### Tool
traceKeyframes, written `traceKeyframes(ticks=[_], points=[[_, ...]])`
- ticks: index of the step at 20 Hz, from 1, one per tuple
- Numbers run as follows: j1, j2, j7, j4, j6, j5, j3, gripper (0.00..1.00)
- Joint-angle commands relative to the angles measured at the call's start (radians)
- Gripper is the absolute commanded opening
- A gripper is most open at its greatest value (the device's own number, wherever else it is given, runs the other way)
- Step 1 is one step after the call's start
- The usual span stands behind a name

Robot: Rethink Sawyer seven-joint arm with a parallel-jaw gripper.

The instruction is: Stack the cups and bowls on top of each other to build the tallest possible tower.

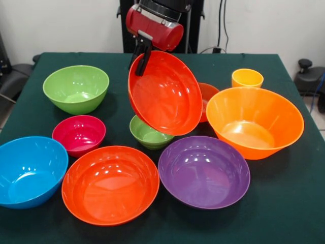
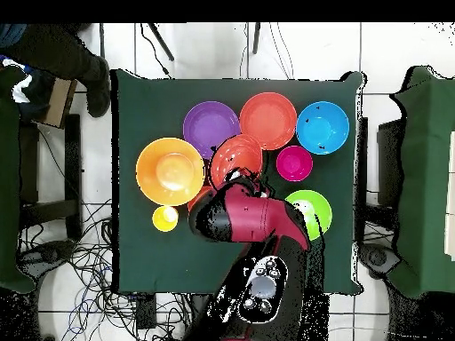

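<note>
My gripper (image 1: 140, 66) is shut on the rim of a wide red-orange bowl (image 1: 165, 94) and holds it tilted steeply above the table. The bowl hangs over a small lime green bowl (image 1: 149, 134) and partly hides a small red-orange bowl (image 1: 209, 93) behind it. In the overhead view the held bowl (image 2: 235, 158) sits just ahead of the gripper (image 2: 238, 180). A yellow-orange cup (image 1: 247, 78) stands at the back right, also seen from overhead (image 2: 165, 218). A large orange bowl (image 1: 254, 121) stands in front of the cup. No stacked tower is in view.
A purple bowl (image 1: 204, 171), a second red-orange bowl (image 1: 110, 184) and a blue bowl (image 1: 29, 170) line the near edge. A magenta bowl (image 1: 78, 134) and a larger lime green bowl (image 1: 76, 88) stand at the left. A person (image 2: 53, 53) shows at the overhead view's corner.
</note>
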Motion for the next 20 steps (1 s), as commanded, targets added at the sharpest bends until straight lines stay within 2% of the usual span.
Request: traceKeyframes(ticks=[1,20], points=[[0.023,0.064,0.143,0.04,-0.069,0.035,0.035,0.0],[0.016,0.082,0.126,0.044,-0.115,0.045,0.034,0.0]])
